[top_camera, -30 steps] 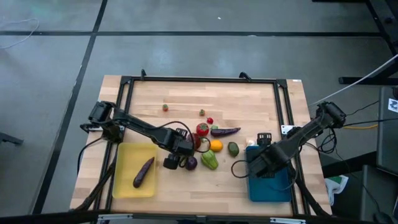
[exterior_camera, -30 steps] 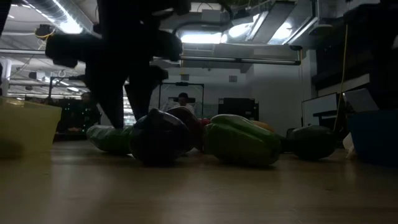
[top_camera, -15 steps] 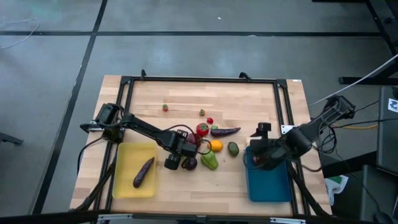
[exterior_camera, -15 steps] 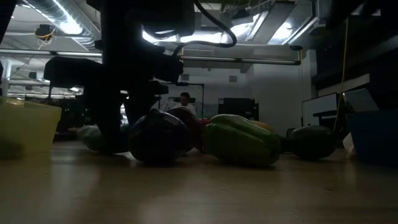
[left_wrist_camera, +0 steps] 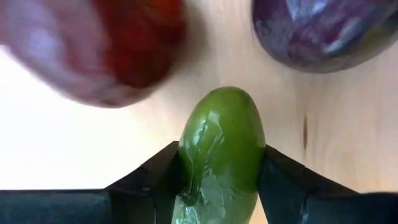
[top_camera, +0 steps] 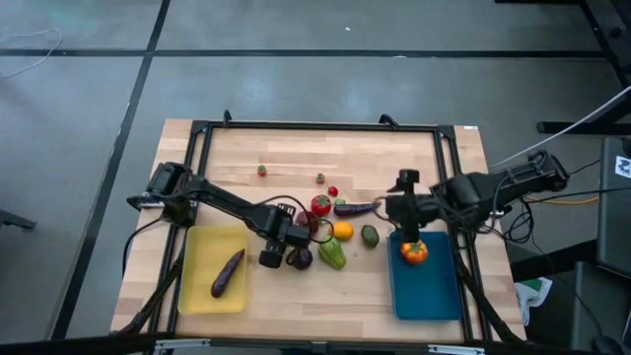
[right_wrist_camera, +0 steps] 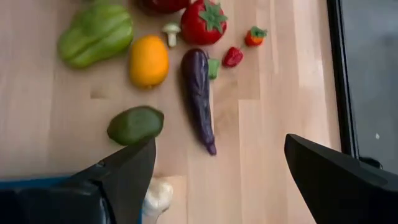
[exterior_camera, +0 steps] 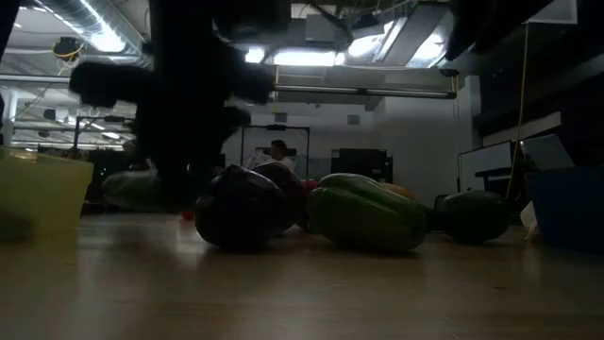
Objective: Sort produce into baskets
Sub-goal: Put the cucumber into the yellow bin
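Glossy plastic cucumber [left_wrist_camera: 219, 149]; pale matt wooden table [top_camera: 296, 158].

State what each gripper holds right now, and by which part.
The left gripper pinches the green cucumber across its sides near one end. The right gripper stands open over the table, holding nothing.

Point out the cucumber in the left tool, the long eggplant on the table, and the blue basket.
cucumber [left_wrist_camera: 219, 149]: left wrist view, middle of its green body.
long eggplant [right_wrist_camera: 199, 93]: right wrist view, middle of its purple body.
blue basket [top_camera: 434, 296]: high view, bare floor.
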### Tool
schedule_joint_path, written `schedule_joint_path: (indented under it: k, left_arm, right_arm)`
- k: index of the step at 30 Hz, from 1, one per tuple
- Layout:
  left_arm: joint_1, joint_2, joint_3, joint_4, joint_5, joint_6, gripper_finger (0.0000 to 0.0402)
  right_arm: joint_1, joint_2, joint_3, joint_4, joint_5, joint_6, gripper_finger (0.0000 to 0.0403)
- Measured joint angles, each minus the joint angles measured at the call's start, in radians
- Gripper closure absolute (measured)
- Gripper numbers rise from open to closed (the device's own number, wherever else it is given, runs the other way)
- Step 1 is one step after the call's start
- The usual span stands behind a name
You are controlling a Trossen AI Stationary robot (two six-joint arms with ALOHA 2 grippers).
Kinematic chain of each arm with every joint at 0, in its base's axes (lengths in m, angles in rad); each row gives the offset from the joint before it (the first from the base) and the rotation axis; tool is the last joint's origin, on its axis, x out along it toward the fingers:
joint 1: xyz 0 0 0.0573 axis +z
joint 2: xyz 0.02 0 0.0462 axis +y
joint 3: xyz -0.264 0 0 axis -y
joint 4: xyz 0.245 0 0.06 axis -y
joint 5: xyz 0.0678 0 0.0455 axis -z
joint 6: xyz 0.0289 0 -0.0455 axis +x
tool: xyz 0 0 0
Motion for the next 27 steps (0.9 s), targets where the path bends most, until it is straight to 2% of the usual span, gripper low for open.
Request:
schedule_joint_path:
  k: [5, 8, 16, 21, 27]
  left_arm:
    - [0.000, -0.097, 0.040, -0.023, -0.043, -0.062, 0.0212]
    - [0.000, -0.172, 0.054, -0.034, -0.064, -0.152, 0.0216]
    - [-0.050, -0.340, 0.056, -0.211, -0.064, -0.699, 0.0211]
    - [-0.145, -0.357, 0.056, -0.323, -0.063, -0.957, 0.0207]
    - [-0.267, -0.353, 0.040, -0.341, -0.061, -1.231, 0.0206]
  right_arm:
    - [-0.101, 0.000, 0.000, 0.104, -0.077, -0.133, 0.0052]
    - [-0.155, 0.007, 0.000, 0.170, -0.098, -0.191, 0.0052]
    - [-0.262, 0.041, 0.000, 0.303, -0.109, -0.289, 0.0052]
    - [-0.312, 0.081, 0.000, 0.332, -0.190, -0.359, 0.0052]
    - [-0.349, 0.153, 0.000, 0.332, -0.258, -0.384, 0.0052]
